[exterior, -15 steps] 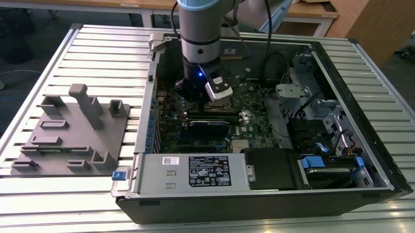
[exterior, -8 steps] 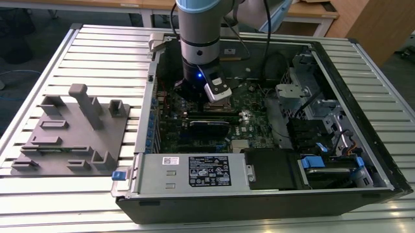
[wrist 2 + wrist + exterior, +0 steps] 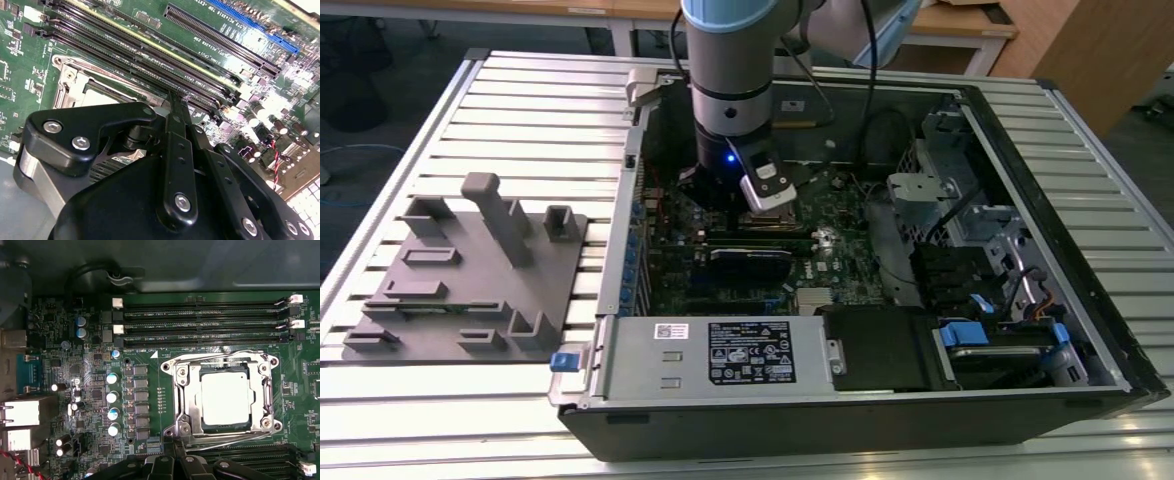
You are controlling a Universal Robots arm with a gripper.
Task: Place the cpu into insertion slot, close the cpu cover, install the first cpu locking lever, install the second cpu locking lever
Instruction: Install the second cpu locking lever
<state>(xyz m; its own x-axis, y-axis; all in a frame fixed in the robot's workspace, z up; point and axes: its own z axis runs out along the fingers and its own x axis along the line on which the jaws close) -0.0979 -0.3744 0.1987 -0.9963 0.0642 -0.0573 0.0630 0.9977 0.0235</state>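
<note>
The cpu (image 3: 226, 399) lay flat in the insertion slot (image 3: 189, 399) under the closed cpu cover (image 3: 220, 361), just beyond the gripper (image 3: 172, 460), whose fingers met empty

You see the arm (image 3: 727, 60) as a grey cylindrical column with a light-blue band at its upper joint and a silver ring lower down. A small blue light glows on its black wrist section. The gripper (image 3: 172, 107) is matte black, with jointed linkage plates fastened by round silver screws.
</note>
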